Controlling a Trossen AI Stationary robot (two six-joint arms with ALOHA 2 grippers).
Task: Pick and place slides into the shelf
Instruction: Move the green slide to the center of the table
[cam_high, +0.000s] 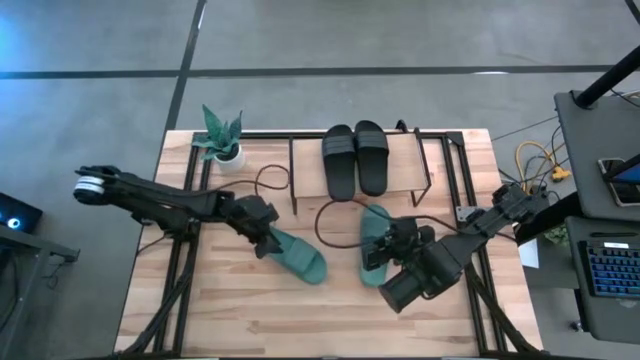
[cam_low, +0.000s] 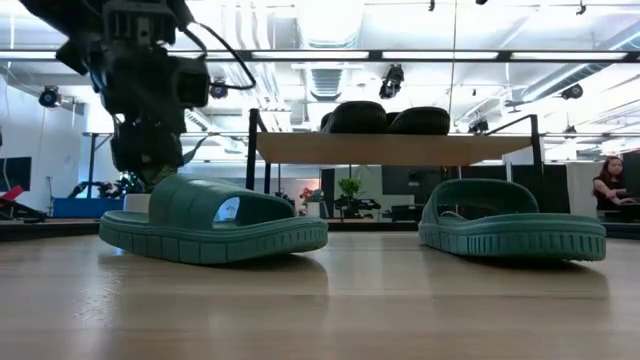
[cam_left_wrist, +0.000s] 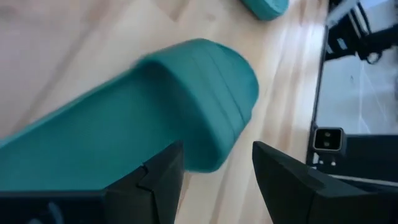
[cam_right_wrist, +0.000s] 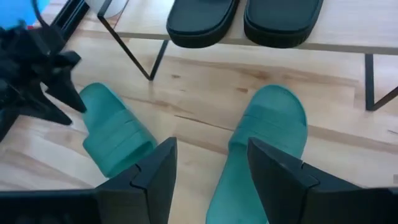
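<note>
Two black slides (cam_high: 355, 160) lie side by side on the shelf's top board (cam_high: 405, 165), also seen in the low view (cam_low: 385, 118). Two teal slides rest sole-down on the table. My left gripper (cam_high: 265, 238) is open at the far-left end of the left teal slide (cam_high: 300, 258); in the left wrist view that slide (cam_left_wrist: 155, 118) shows between the open fingers (cam_left_wrist: 214, 180). My right gripper (cam_high: 398, 245) hovers open above the right teal slide (cam_high: 376, 240), whose toe end (cam_right_wrist: 267, 124) shows past the fingers (cam_right_wrist: 208, 177). My left gripper comes slanting down at the left teal slide's end (cam_low: 150, 190). I cannot tell whether it touches. The slide lies flat on the table.
A small potted plant (cam_high: 222, 140) stands at the table's far left corner. The brown cables of my arms loop in the air above the table. The shelf's black frame legs (cam_right_wrist: 140, 59) stand just beyond the teal slides. Bare wood lies toward the near edge (cam_high: 300, 320).
</note>
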